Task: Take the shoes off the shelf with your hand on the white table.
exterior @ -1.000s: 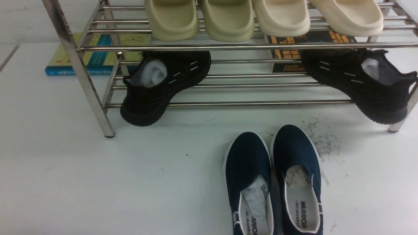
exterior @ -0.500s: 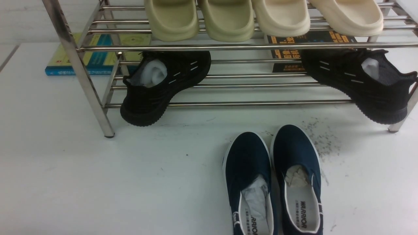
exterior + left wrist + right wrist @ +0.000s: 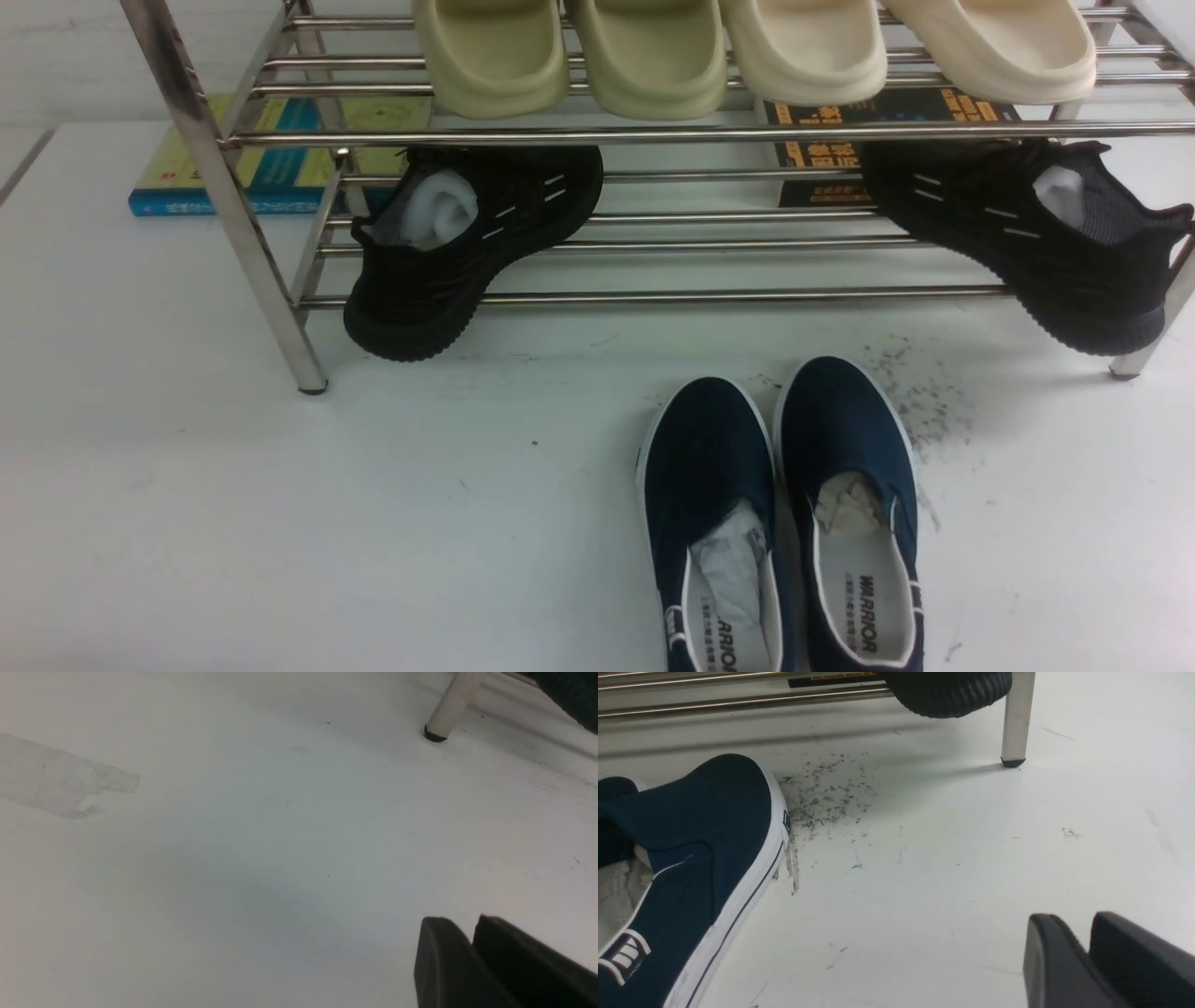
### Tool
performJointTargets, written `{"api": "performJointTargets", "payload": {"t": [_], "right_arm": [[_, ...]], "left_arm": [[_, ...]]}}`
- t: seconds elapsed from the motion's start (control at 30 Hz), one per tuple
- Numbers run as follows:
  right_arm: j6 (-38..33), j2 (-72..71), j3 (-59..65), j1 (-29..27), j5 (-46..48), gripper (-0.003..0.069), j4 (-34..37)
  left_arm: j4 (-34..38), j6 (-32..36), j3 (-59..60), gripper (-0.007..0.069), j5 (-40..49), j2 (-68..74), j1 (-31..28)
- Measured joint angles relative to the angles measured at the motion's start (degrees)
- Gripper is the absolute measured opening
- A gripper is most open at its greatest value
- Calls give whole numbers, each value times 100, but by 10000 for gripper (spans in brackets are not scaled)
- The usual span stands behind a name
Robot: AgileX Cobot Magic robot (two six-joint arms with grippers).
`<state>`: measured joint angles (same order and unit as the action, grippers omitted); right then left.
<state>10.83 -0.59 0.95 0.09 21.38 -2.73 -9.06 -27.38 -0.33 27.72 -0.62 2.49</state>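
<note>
Navy-blue shoes (image 3: 780, 523) with white soles sit on the white desk (image 3: 280, 523), flecked with dark scuff marks (image 3: 920, 397). The shelf (image 3: 597, 135) is shiny chrome; black sneakers (image 3: 467, 247), pale-green slippers (image 3: 569, 56), beige slippers (image 3: 906, 47).

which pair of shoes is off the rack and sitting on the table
The navy-blue slip-ons, side by side on the white table; the black sneakers and foam slippers sit on the rack.

Front overview; low tabletop wrist close-ups
</note>
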Motion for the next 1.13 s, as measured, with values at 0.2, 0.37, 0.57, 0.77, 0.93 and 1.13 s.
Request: {"api": "performJointTargets", "payload": {"t": [0.2,0.37,0.57,0.77,0.93,1.13], "right_arm": [[0,0,0,0,0,153,0],[0,0,0,0,0,158,0],[0,0,0,0,0,158,0],[0,0,0,0,0,160,0],[0,0,0,0,0,165,0],[0,0,0,0,0,173,0]], "left_arm": [[0,0,0,127,0,-5,0],[0,0,0,135,0,-5,0],[0,0,0,142,0,-5,0],[-5,0,0,146,0,-5,0],[-5,0,0,150,0,-5,0],[-5,0,0,158,0,-5,0]]}}
